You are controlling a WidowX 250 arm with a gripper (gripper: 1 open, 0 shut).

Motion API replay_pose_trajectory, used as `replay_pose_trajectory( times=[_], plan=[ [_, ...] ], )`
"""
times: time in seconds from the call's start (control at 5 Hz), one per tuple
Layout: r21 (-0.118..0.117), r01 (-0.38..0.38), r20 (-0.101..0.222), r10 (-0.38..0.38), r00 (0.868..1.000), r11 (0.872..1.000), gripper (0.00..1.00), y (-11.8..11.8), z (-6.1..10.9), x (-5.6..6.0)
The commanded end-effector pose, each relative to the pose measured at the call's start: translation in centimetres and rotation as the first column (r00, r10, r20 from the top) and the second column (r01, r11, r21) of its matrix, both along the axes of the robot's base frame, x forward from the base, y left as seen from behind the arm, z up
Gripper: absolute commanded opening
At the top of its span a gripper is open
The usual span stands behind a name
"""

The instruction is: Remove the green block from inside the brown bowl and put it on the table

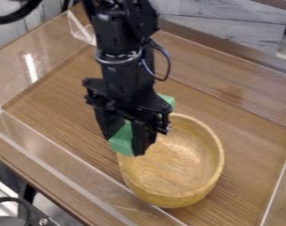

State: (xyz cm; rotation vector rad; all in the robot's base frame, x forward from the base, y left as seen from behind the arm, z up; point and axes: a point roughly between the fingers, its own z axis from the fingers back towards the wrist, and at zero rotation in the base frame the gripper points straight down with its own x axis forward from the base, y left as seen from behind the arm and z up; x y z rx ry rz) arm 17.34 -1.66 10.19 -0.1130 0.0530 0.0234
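My black gripper [132, 139] points straight down and is shut on the green block [119, 137]. The block's lower end shows between the fingers, and another green corner peeks out behind the hand near the upper right. The block hangs over the left rim of the brown bowl [187, 177], lifted above the bowl's floor. The bowl is round, light wood, and sits near the front right of the table [63, 106]. Its inside shows only bare wood grain.
Clear acrylic walls [57, 163] run along the table's front and left edges, close to the bowl. The arm's black body and cables rise toward the top of the view. Bare tabletop lies left of the bowl and behind it.
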Motion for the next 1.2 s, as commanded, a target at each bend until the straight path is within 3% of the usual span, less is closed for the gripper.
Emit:
replay_pose_trajectory(
  times=[0.0,1.0],
  plan=[
    [-0.007,0.009,0.048,-0.008,0.999,1.000,0.00,0.3,1.1,0.8],
    [-0.016,0.013,0.048,-0.013,0.999,1.000,0.00,2.2,1.0,0.9]
  ],
)
